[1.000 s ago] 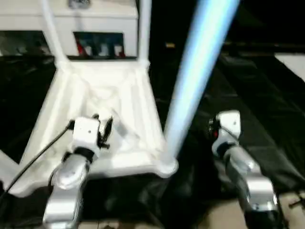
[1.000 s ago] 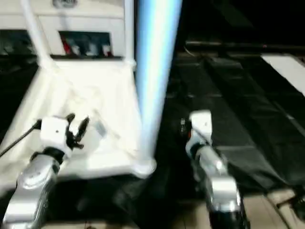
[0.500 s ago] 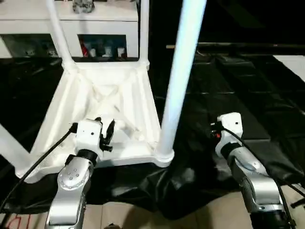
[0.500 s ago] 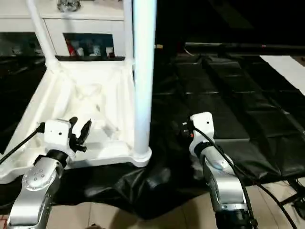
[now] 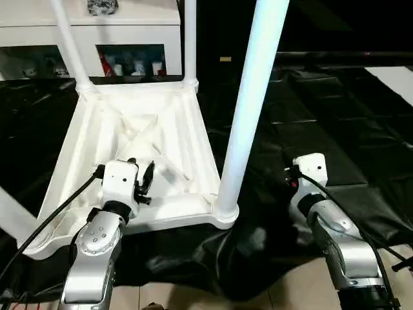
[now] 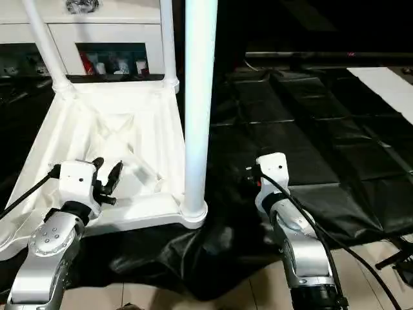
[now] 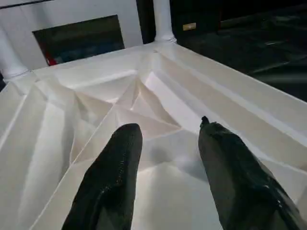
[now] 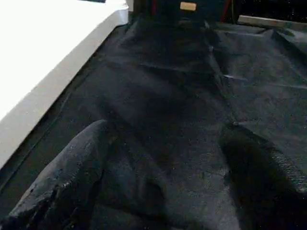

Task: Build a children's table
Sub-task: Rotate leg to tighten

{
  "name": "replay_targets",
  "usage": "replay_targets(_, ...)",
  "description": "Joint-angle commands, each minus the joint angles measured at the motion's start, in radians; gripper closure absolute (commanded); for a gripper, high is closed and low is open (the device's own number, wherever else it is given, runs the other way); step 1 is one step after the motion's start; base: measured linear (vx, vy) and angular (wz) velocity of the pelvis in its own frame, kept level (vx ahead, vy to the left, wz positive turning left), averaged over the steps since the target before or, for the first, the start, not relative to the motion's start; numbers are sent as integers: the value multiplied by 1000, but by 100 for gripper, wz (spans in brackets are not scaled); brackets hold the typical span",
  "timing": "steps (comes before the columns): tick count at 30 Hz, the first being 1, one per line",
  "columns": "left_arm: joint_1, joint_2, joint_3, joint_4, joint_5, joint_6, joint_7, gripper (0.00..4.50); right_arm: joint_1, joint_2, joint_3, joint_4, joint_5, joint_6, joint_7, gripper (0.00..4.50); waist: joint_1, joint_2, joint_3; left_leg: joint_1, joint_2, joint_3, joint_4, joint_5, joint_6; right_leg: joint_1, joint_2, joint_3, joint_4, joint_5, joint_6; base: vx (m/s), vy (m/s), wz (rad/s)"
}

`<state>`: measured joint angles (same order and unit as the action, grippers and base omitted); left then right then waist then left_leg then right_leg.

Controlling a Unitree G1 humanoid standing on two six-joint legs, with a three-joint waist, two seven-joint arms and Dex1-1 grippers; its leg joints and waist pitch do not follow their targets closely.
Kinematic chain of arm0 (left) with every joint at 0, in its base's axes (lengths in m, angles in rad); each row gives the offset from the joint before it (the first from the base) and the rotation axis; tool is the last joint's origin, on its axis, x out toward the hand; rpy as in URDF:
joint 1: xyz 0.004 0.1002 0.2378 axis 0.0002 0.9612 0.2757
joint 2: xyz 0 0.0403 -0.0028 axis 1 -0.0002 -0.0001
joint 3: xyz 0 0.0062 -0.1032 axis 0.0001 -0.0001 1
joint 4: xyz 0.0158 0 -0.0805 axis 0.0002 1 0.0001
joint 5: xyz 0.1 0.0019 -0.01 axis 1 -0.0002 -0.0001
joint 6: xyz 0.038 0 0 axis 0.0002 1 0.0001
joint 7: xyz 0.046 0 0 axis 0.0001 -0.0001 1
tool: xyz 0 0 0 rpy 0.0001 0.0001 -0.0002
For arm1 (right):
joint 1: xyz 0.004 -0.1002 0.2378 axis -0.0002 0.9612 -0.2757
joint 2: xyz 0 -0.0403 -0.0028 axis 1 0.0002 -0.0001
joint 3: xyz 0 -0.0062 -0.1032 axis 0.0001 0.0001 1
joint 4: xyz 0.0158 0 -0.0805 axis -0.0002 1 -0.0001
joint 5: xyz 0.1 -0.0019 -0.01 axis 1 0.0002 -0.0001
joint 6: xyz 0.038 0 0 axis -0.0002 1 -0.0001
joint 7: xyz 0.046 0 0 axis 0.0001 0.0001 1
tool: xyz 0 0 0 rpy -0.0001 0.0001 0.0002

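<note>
the children's table (image 5: 139,139) lies upside down on a black sheet (image 5: 335,123) spread over the floor, ribbed underside facing up, in front of the robot and toward its left. legs stand up from the corner sockets: the near right leg (image 5: 248,106) rises tall and close to the camera, the far right leg (image 5: 189,39) and far left leg (image 5: 68,42) stand at the back corners, and the near left leg (image 5: 13,213) shows at the picture's left edge. cross ribs meet in the middle of the underside (image 7: 120,108).

left gripper (image 7: 168,143) hovers over the near part of the underside, fingers (image 7: 117,167) partly apart, nothing between them, cannot tell if the tips touch the plastic. in the head views the left gripper sits above the table's near edge, a black cable (image 5: 58,206) running back from its white wrist block.

right gripper (image 8: 163,143) is over the black sheet just to the right of the table, fingers (image 8: 72,177) spread wide, holding nothing. table edge (image 8: 53,81) runs along one side of the right wrist view. in the head views its white wrist block (image 5: 310,171) is to the right of the near right leg, apart from it.

behind the table stands a white cabinet (image 5: 116,32) with glass-fronted compartments holding small coloured items. pale floor (image 5: 303,290) shows at the near edge of the sheet.
</note>
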<state>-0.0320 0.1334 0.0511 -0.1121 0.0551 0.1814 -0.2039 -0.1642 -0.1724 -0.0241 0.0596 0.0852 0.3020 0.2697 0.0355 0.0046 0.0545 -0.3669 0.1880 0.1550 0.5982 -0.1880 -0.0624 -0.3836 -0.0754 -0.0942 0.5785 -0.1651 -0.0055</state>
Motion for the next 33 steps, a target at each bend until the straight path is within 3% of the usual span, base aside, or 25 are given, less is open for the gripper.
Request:
replay_targets(1,-7,3,-12,-6,0,14,-3,226,1,-5,2,6,-1,-7,0,57,4,6,-61,5,40,-9,-86,-296,8,30,-65,58,-66,-238,-151,53,-30,2)
replay_targets(2,-7,2,-11,-6,-2,13,-3,226,2,-5,4,7,-2,-7,-1,57,5,5,-65,-2,39,-8,-81,-227,20,32,-65,59,-60,-167,-165,53,-30,2)
replay_targets(4,-8,0,-10,-4,-8,12,-2,226,2,-4,7,11,-5,-10,-1,57,8,-3,-108,-42,-5,5,-6,443,233,6,-30,34,3,550,-266,0,0,0)
replay_targets(5,-11,0,-9,-1,-7,16,2,226,1,-3,9,13,-6,-11,-1,57,9,-2,-123,-46,-18,3,10,510,277,0,-21,29,16,657,-275,0,0,0)
replay_targets(6,-14,3,-10,2,-5,19,3,226,-1,-3,10,15,-6,-13,0,57,9,-4,-128,-73,-30,2,20,521,339,-13,-21,20,15,731,-276,0,0,0)
replay_targets(7,-14,4,-11,2,-4,20,3,226,-2,-4,11,16,-6,-14,1,57,12,-1,-126,-79,-26,2,22,475,352,-25,-27,15,7,689,-278,-105,0,0)
replay_targets(8,-13,7,-13,2,-3,19,3,226,-3,-4,11,17,-7,-15,1,57,14,1,-117,-85,-14,5,18,282,353,-37,-35,7,-25,442,-266,-105,0,0)
replay_targets(9,-13,8,-14,2,-3,19,3,226,-4,-4,11,18,-7,-15,1,57,13,9,-101,-59,8,8,5,-57,287,-31,-50,-3,-69,-63,-224,-137,6,0)
replay_targets(10,-12,9,-15,2,-3,19,3,226,-5,-4,12,19,-8,-16,1,57,13,9,-101,-59,8,8,5,-57,287,-31,-50,-3,-69,-63,-224,-144,29,-6)
replay_targets(11,-12,10,-16,2,-2,18,3,226,-6,-4,12,20,-8,-16,1,57,1,16,-72,-18,29,2,-18,-387,157,-41,-43,-19,-102,-537,-115,-144,29,-6)
replay_targets(12,-10,11,-17,3,-2,17,3,226,-6,-3,13,22,-9,-18,1,57,-21,40,-15,-26,92,-30,-121,-826,-1,-8,12,-96,-53,-668,44,-160,40,-15)
replay_targets(13,-10,11,-17,3,-2,17,3,226,-6,-3,13,22,-9,-18,1,57,33,51,-23,-101,119,-27,-190,-905,-31,79,3,-47,184,-443,-3,-195,24,-3)
replay_targets(14,-9,12,-17,3,-1,17,3,226,-6,-3,14,22,-10,-19,2,57,89,45,-16,-110,97,56,-208,-947,-34,68,18,-36,220,-331,-40,-195,24,-3)
replay_targets(15,-9,13,-17,5,-1,15,3,226,-5,-3,15,21,-10,-20,3,57,82,-11,-46,-46,85,60,-115,-696,-39,57,-29,90,187,-651,30,-128,-78,7)
replay_targets(16,-8,13,-17,5,0,15,4,226,-4,-4,16,19,-10,-21,5,57,82,-11,-46,-46,85,60,-115,-696,-39,57,-29,90,187,-651,30,-48,-132,2)
replay_targets(17,-7,14,-18,4,1,16,6,226,0,-6,17,16,-8,-24,9,57,83,-31,-28,-6,-9,-31,146,-133,12,-41,-147,209,-92,-1198,57,-48,-132,2)
replay_targets(18,-7,14,-19,3,1,16,9,226,2,-9,18,14,-6,-28,15,57,97,-42,-27,-55,-14,-51,107,-73,7,26,-135,180,-62,-1013,47,-10,-50,-5)
replay_targets(19,-7,14,-19,3,1,16,9,226,2,-9,18,14,-6,-28,15,57,106,-30,-27,-31,13,-54,54,-102,-18,21,-122,167,-44,-883,13,0,0,0)
replay_targets(20,-5,14,-18,3,1,15,9,226,4,-10,18,13,-5,-30,17,57,107,-21,-39,-9,19,-46,21,-116,-34,20,-84,148,-17,-692,-22,0,0,0)
replay_targets(21,3,13,-16,-1,-4,12,12,226,13,-12,14,6,9,-34,27,57,97,-2,-58,35,43,-35,-28,-223,-16,5,-36,113,15,-345,-104,-121,-9,33)
replay_targets(22,3,13,-16,-2,-4,11,12,226,14,-12,13,5,10,-35,28,57,97,-2,-58,35,43,-35,-28,-223,-16,5,-36,113,15,-345,-104,-84,24,14)
replay_targets(23,9,14,-15,-3,-7,3,11,226,17,-15,12,6,12,-34,30,57,83,4,-56,11,47,-31,-58,-235,-16,30,-38,100,8,-203,-146,-84,24,14)
replay_targets(25,26,11,-9,-11,-29,-14,-1,226,25,-21,7,10,14,-39,36,57,76,2,-52,11,47,-28,-75,-304,-26,35,-48,99,-10,-224,-145,-26,63,0)
replay_targets(29,65,7,11,-36,-78,-34,-33,226,43,-30,1,-3,37,-52,67,57,60,3,-54,-3,46,-26,-81,-279,-28,42,-55,97,-16,-170,-139,-10,60,-3)
replay_targets(33,168,52,39,-97,-242,-69,-220,226,94,-105,-1,-94,145,-56,269,57,49,-5,-58,-9,45,-18,-75,-209,16,48,-58,100,-16,-60,-145,0,0,0)
